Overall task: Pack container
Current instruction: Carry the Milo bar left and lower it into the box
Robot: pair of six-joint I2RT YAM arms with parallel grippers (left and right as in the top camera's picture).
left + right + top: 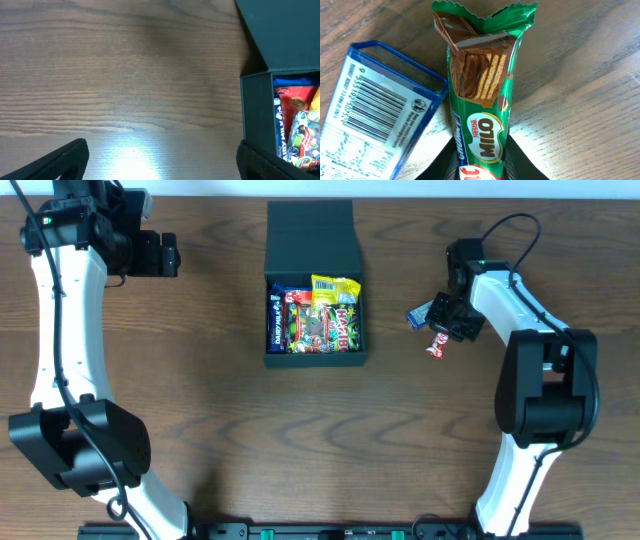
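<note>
Milo bar (481,100) pinched in right gripper (480,162), right of container (315,362) at desk (220,430) far edge. The left gripper (162,160) is fully spread, empty, open wood alongside.

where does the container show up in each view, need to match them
Overhead: the container sits top centre, lid flap open toward the picture's top.
Left wrist: the container is at the right edge, showing one corner and the lid.
Right wrist: not in it; only a Milo bar and a barcoded pack.
Shared landmark: the blue Dairy Milk packet inside its left wall, seen overhead and from the left wrist.
</note>
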